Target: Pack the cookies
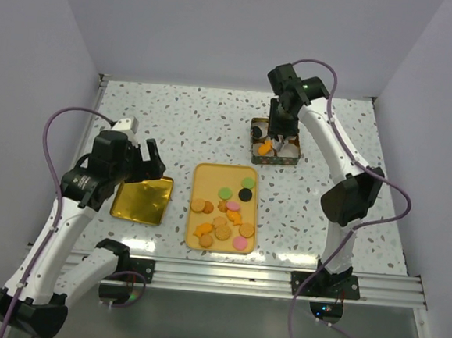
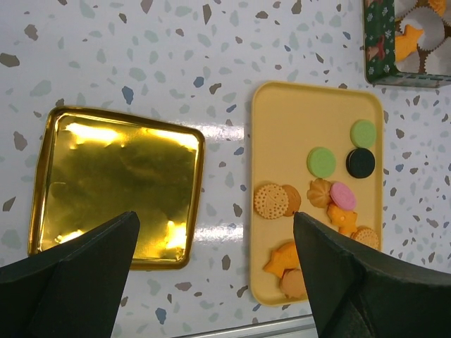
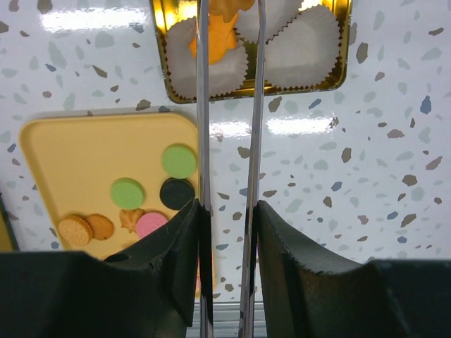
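Cookies (image 1: pixel 224 216) loose on yellow tray (image 1: pixel 210 175) mid-table, within either arm's reach. Gold lid (image 2: pixel 116 186) set aside left, left gripper (image 2: pixel 215 236) spread wide above it, likely waiting to close up. Tin (image 1: pixel 256 128) far right, right gripper (image 3: pixel 227 208) narrowed over an orange star (image 3: pixel 218 35) among paper cups (image 3: pixel 303 42) — clamped or not, cannot tell. Speckled white table (image 1: pixel 175 118), plain pale walls (image 1: pixel 221 28).

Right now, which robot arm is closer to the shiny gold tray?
Left. The left gripper hovers at the edge of the gold tray; the right gripper is well away, over the tin across the table.
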Tool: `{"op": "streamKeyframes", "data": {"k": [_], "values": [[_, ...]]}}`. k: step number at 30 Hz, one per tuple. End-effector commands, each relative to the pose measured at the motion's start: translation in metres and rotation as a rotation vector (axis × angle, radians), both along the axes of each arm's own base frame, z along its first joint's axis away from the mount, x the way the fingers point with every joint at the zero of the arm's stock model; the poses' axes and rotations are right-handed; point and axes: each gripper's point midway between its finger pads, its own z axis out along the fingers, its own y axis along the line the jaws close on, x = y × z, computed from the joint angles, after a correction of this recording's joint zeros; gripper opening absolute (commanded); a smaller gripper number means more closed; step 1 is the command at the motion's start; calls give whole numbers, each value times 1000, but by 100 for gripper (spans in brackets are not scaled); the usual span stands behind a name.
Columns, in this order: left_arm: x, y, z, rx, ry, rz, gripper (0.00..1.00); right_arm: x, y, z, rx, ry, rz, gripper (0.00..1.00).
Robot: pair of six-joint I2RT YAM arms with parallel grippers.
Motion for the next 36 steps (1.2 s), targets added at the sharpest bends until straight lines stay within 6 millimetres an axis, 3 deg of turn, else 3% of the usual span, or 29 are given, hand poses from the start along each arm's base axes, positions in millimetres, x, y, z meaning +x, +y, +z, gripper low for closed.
{"op": "streamKeyframes", "data": {"k": [1, 9, 19, 30, 36], "values": [[19, -5, 25, -7, -94, -15, 96, 10, -15, 0, -21, 9, 4, 37], [31, -11, 25, -17, -98, -28, 97, 17, -17, -22, -41, 50, 12, 37], [29, -11, 24, -21, -102, -27, 96, 28, -25, -36, -76, 64, -10, 43], [22, -9, 31, -29, -117, -22, 96, 31, -29, -28, -89, 43, -17, 49], [14, -7, 33, -34, -119, -15, 96, 26, -28, -1, -51, -7, -21, 49]]}}
